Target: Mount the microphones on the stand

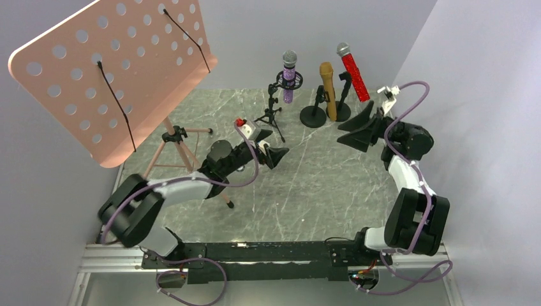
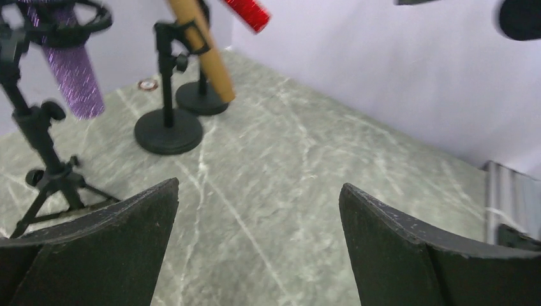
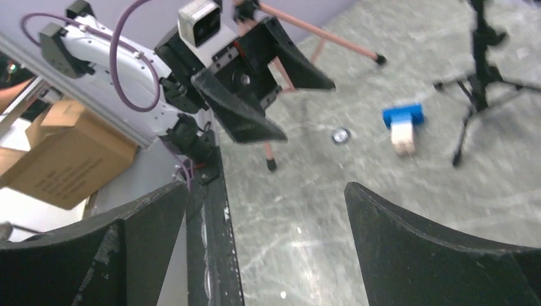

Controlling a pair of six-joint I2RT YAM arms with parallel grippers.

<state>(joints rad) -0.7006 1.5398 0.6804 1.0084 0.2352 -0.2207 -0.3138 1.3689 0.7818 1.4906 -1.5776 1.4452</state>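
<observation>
At the far left a pink perforated music stand [image 1: 108, 70] leans over the grey marble table [image 1: 319, 191] on its slim tripod legs. Just right of it the left pincer [image 1: 279, 156] hovers well above the table near the middle. It is released, with its fingers [image 2: 108, 236] spread wide and only bare marble between them (the left wrist view shows this plainly).

Beyond it, at the far side, stands the purple microphone [image 1: 290, 76]. It is upright with its silver grille on top, seated in the black ring mount of a small tripod stand [image 1: 273, 115]. To its right the gold microphone [image 1: 328, 89] sits clipped on a black stand with a round base [image 1: 313, 116], its body leaning a little. Just beside that the red microphone [image 1: 353, 71], silver grille uppermost and tilted left, is held in the clip of a second round-based stand [image 1: 342, 105], whose base lies just behind the first.

Further right, near the red microphone's stand but apart from it, the right pincer [image 1: 349, 132] hangs above the table. It is likewise released, holding nothing. Its own camera looks back at the left arm and shows a small blue-and-white block [image 3: 402, 126] lying on the marble.
</observation>
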